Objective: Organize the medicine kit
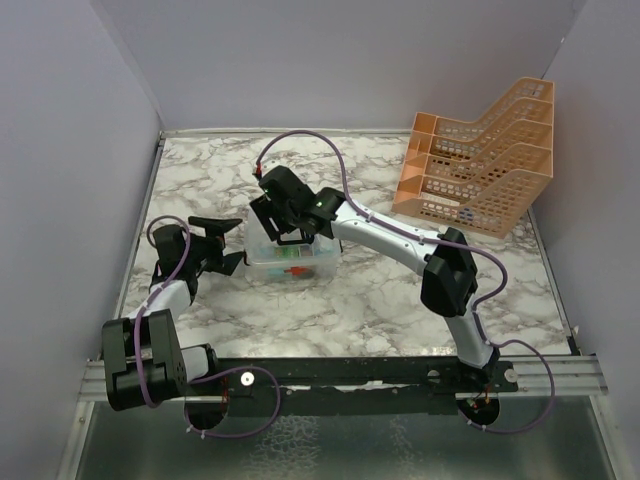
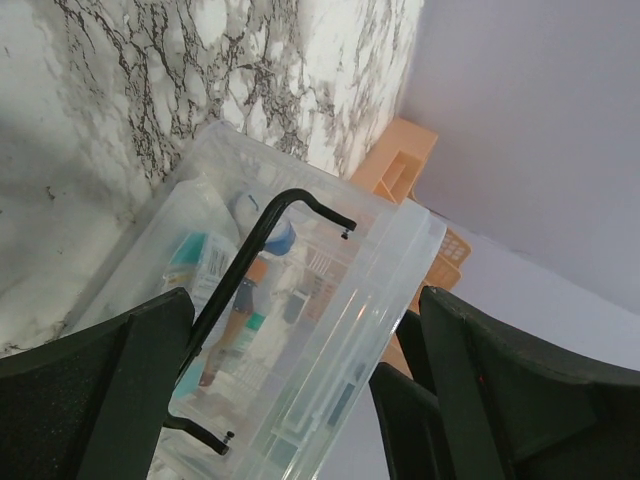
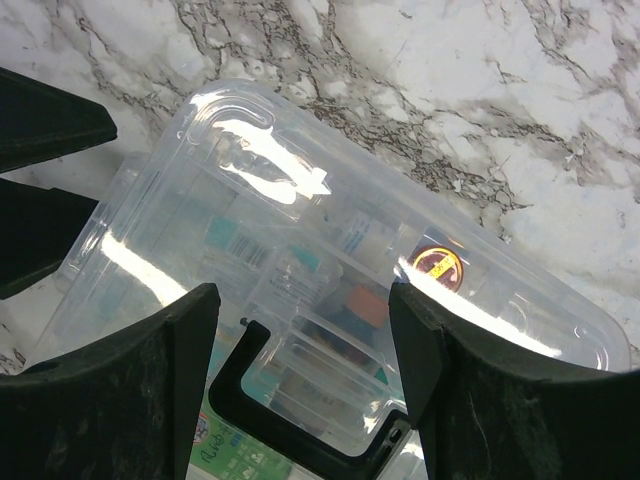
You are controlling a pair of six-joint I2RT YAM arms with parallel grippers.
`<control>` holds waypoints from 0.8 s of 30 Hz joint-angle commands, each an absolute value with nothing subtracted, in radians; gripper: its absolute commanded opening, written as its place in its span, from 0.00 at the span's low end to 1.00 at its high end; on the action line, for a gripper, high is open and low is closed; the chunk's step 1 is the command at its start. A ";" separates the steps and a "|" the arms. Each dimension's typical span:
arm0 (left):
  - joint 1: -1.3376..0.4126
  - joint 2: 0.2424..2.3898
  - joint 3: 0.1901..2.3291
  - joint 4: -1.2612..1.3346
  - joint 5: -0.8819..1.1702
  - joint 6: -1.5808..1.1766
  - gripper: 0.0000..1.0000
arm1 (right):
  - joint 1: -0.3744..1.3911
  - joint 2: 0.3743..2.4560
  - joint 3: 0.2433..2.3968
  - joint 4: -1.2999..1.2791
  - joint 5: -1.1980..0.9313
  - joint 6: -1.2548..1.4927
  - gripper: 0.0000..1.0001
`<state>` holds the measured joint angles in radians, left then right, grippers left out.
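- The medicine kit (image 1: 292, 258) — a small clear box with its clear lid (image 3: 330, 215) on — sits flat on the marble table (image 1: 380, 300), about mid-table and a little left of centre.
- Through the plastic show small bottles and sachets, blurred. A round yellow sticker (image 3: 437, 266) lies near one end of the lid.
- Its black U-shaped handle (image 2: 262, 250) stands up off the lid, with both hooked ends attached to it in the left wrist view.
- The right gripper (image 1: 283, 215) hangs directly over the kit, pointing down at the lid. Its fingers (image 3: 130, 400) stand apart with the handle (image 3: 300, 445) lying between them, close against both. I cannot tell whether they pinch it or merely straddle it.
- The left gripper (image 1: 222, 245) sits just beside the kit's left end, low over the table — its fingers (image 2: 100, 400) spread wide, holding nothing and apart from the box.
- An orange mesh tiered rack (image 1: 480, 155) stands at the far right corner, well apart from the kit and against the pale wall (image 1: 350, 60).
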<state>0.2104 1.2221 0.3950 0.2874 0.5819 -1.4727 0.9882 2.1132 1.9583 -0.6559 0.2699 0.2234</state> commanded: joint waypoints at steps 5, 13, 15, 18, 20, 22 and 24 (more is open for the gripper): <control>0.215 1.225 0.373 0.341 0.632 -1.555 0.99 | 0.996 2.131 1.925 -0.684 0.269 0.225 0.68; 0.210 1.284 0.402 0.296 0.643 -1.393 0.99 | 0.997 2.131 1.921 -0.686 0.263 0.232 0.68; 0.201 1.291 0.402 0.306 0.660 -1.395 0.99 | 0.997 2.131 1.919 -0.683 0.260 0.232 0.68; 0.199 1.279 0.385 0.361 0.692 -1.464 0.99 | 0.996 2.131 1.922 -0.683 0.261 0.234 0.68; 0.199 1.267 0.375 0.403 0.709 -1.537 0.99 | 0.997 2.132 1.924 -0.684 0.261 0.233 0.68; 0.198 1.260 0.372 0.441 0.734 -1.611 0.99 | 0.997 2.134 1.924 -0.683 0.262 0.235 0.68; 0.199 1.249 0.376 0.469 0.743 -1.655 0.99 | 0.995 2.137 1.926 -0.683 0.261 0.236 0.68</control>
